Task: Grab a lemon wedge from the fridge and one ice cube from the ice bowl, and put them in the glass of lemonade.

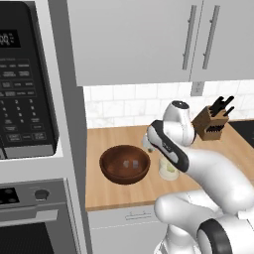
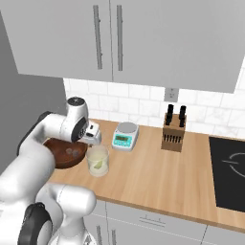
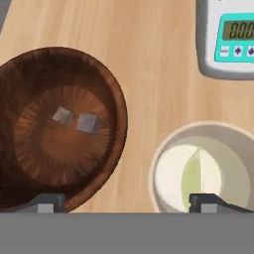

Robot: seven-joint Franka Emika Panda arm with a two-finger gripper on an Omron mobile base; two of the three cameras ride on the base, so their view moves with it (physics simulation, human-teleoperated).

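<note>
Wooden countertop [image 2: 158, 172] runs under grey wall cabinets [image 1: 134, 39] and a white tiled backsplash, with the black oven and microwave column [image 1: 27, 124] at its left end. On it the ice bowl [image 3: 116, 106] sits just beside the glass of lemonade [image 3: 163, 149], a kitchen scale [image 2: 125, 135] and a knife block [image 2: 173, 134] farther along. The gripper [image 3: 126, 203] hovers above the gap between bowl and glass, jaws spread wide and holding nothing. The lemon wedge [image 3: 191, 176] already floats in the glass, so that half looks done. Two ice cubes [image 3: 88, 123] lie close together at the bottom of the bowl; picking one and dropping it in the glass appears to be what remains.
</note>
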